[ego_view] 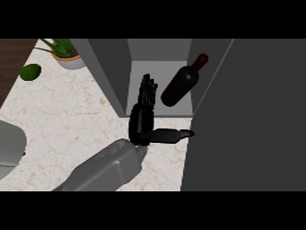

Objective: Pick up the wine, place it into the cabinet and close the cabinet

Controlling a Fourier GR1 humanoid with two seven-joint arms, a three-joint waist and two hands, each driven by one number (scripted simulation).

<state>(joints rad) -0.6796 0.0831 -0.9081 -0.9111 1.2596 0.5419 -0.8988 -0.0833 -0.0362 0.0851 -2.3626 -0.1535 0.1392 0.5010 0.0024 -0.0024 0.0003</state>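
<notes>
The left hand (142,122) lies flat at the mouth of the cabinet (110,76), fingers (147,92) straight and holding nothing, thumb stuck out toward the open door (261,117). The wine (180,85), a dark bottle, leans tilted inside the cabinet, just beside the fingers. A potted plant (66,56) stands on the counter (69,114) to the left.

I was working in a home kitchen: a pale, marble-patterned counter (76,117), an open grey cabinet (109,67) standing on it, a potted plant (66,56) just beside the cabinet's wall.
</notes>
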